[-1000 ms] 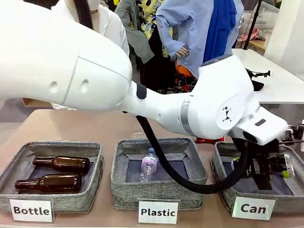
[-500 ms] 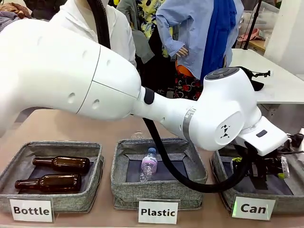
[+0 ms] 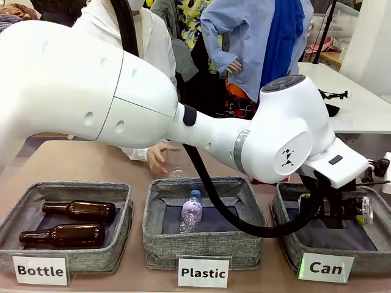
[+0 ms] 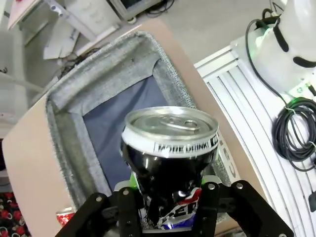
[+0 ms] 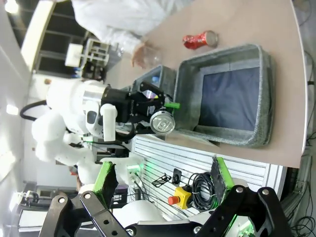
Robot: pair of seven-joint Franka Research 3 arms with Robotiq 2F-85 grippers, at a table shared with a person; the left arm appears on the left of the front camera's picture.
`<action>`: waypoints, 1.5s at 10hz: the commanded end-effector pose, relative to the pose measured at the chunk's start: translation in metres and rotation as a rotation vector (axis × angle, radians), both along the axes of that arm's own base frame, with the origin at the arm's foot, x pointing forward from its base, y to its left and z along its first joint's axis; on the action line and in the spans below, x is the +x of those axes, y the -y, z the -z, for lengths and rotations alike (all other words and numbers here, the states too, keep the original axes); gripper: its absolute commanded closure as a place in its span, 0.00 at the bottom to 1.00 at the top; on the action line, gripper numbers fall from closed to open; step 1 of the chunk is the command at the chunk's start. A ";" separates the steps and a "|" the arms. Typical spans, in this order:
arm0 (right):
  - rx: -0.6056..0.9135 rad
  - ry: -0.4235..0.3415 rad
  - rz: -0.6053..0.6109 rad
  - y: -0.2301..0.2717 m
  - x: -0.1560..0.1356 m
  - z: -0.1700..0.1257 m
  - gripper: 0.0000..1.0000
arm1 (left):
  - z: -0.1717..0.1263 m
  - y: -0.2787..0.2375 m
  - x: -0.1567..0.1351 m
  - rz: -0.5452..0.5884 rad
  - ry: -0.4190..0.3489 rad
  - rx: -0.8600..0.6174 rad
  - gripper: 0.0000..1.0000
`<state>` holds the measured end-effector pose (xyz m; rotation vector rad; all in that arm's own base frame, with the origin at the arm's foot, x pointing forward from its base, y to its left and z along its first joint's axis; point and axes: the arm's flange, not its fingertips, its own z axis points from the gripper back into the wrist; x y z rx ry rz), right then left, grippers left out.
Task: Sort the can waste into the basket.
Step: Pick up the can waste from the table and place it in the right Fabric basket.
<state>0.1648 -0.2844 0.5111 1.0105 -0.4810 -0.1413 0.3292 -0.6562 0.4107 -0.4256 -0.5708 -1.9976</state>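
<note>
Left jaws part-closed on dark can (image 4: 170, 148), gripping it around the middle. Rim print reads "MORE DRINK!"; the body print is too cut off to read. Dark can hangs in the air over the basket (image 4: 98, 84) with the Can label (image 3: 325, 267). Red can (image 5: 199, 39) lies on the bench (image 5: 237, 19) just beyond the basket's far wall. Right jaws wide apart, nothing between them. Also legible: Plastic label (image 3: 203, 272), Bottle label (image 3: 40, 270).

Bright even light from above, soft shadows, glare on the silver top of the dark can (image 4: 168, 153) near my wrist lens, edges bent, background slightly soft.
</note>
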 end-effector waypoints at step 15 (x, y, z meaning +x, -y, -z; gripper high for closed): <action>0.094 -0.051 0.021 -0.014 0.018 -0.003 0.00 | -0.046 -0.018 0.023 -0.193 -0.069 -0.016 0.00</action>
